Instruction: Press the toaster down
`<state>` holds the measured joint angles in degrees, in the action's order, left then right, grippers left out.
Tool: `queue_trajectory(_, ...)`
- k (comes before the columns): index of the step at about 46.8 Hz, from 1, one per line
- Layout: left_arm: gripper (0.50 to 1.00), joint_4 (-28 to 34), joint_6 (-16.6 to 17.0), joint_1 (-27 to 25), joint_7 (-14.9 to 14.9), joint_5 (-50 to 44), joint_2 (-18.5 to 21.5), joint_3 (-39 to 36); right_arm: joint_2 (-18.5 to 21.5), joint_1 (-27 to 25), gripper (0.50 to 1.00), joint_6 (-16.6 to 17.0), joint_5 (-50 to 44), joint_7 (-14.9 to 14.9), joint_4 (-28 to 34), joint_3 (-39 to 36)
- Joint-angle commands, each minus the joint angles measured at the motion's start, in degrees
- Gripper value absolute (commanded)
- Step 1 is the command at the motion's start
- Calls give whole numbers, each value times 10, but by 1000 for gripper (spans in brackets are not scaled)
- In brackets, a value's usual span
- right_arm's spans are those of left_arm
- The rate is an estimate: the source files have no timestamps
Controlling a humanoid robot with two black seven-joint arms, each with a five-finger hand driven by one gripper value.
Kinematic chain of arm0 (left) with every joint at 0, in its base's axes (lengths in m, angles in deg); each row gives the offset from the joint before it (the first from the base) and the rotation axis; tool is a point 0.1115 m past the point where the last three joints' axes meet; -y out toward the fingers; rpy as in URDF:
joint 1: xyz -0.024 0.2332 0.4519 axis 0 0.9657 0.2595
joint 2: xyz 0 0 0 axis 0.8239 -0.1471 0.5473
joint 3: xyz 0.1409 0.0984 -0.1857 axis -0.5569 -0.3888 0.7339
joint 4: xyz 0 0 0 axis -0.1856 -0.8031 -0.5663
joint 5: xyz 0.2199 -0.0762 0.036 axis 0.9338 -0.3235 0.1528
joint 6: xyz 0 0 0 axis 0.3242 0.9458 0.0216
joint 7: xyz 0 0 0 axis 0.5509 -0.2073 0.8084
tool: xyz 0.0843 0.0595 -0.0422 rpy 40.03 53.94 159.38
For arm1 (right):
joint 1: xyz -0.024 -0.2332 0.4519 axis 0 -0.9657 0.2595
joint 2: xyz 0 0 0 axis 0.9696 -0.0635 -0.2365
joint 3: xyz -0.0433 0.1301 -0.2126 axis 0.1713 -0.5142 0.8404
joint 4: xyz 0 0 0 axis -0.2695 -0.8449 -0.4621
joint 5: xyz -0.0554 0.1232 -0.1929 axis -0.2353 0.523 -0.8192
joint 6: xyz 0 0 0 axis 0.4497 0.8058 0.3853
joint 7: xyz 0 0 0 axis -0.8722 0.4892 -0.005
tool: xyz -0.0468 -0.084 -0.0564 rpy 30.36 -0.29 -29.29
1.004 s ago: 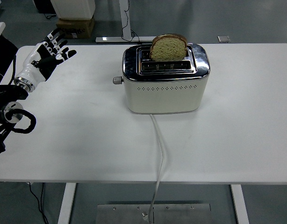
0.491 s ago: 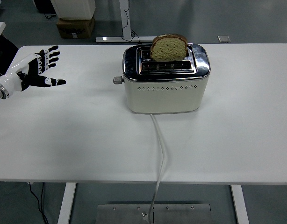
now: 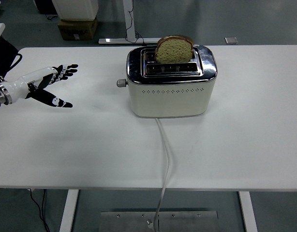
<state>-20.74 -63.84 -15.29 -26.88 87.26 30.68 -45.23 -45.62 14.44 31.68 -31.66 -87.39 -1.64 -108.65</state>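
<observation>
A cream and chrome toaster [image 3: 171,82] stands on the white table [image 3: 90,145] at the middle back. A slice of bread [image 3: 173,49] sticks up out of its far slot. Its grey lever knob [image 3: 121,83] juts from the left end, in the raised position. My left hand [image 3: 48,85] is over the table's left side, fingers spread and pointing right toward the toaster, holding nothing. It is well left of the lever. My right hand is out of view.
The toaster's white cord [image 3: 164,159] runs from its front down over the table's near edge. A cardboard box [image 3: 77,28] and a table leg [image 3: 129,21] are on the floor beyond the far edge.
My left hand has dropped from a raised, upright pose to a flat, low one over the table and reaches about as far right as before. The toaster and bread have not moved.
</observation>
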Motion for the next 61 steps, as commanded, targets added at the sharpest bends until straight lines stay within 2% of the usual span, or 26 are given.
queue_trajectory(1,1000,3,0,-7,0,22,0,0,0,0,1000,0,1,0,0,0)
queue_trajectory(25,1000,50,0,-27,-3,133,0,-1,0,0,1000,0,0,0,0,-1)
queue_trajectory(61,1000,50,2,-26,-3,130,-14,-1,0,0,998,0,1,0,0,-1)
